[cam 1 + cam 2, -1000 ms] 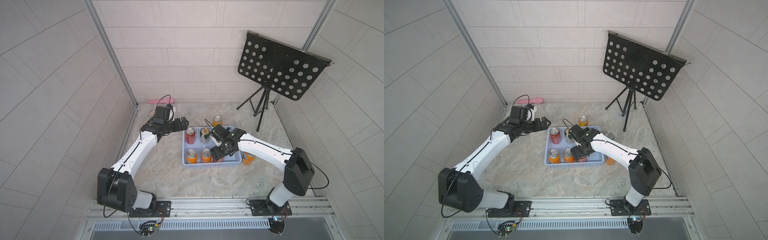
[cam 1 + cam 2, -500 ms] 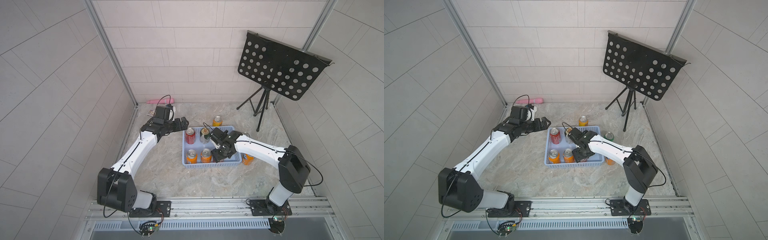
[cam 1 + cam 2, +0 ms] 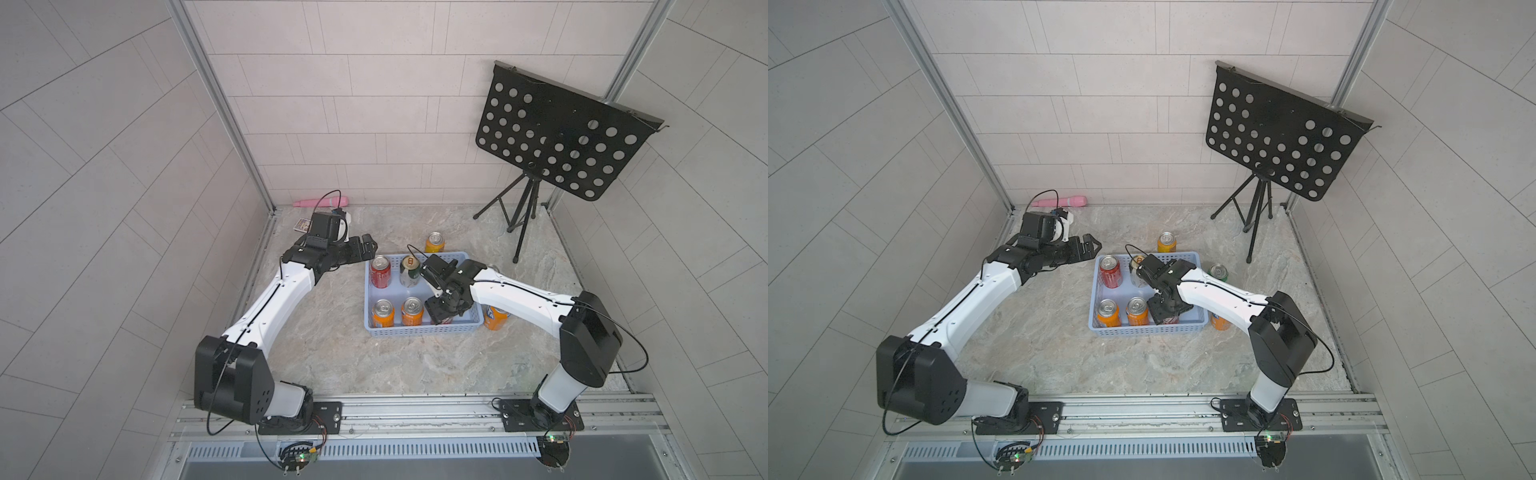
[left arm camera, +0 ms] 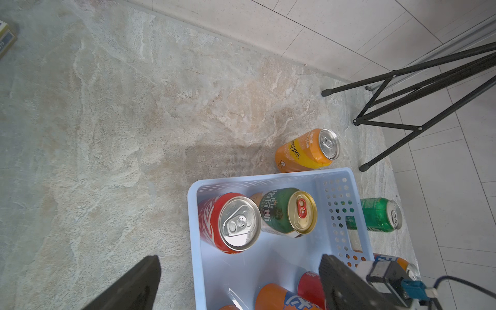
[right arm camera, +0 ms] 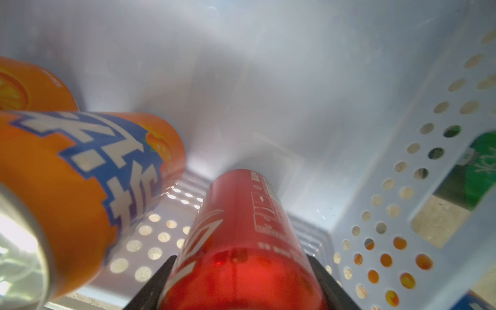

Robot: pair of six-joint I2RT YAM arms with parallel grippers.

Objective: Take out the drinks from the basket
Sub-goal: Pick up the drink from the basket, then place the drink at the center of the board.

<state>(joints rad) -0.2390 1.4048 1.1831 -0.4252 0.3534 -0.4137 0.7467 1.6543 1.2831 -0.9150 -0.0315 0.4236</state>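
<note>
The light-blue basket (image 3: 424,330) holds a red can (image 3: 380,271), a white-and-green gold-topped can (image 3: 410,271) and two orange cans (image 3: 382,312) (image 3: 412,310). At its front right, my right gripper (image 3: 442,309) is shut on a second red can (image 5: 241,228), which stands on the basket floor with a finger on each side. Outside stand an orange can (image 3: 434,242) behind the basket, another orange can (image 3: 495,316) to its right, and a green can (image 3: 1218,272). My left gripper (image 3: 365,249) hangs open, holding nothing, over the basket's far left corner.
A black music stand (image 3: 557,137) on tripod legs stands at the back right. A pink object (image 3: 322,202) lies along the back wall, and a small box (image 3: 303,225) sits near the left wall. Tiled walls close in three sides.
My right gripper has come down into the basket's front right part and shut on the red can. The left arm has not moved.
</note>
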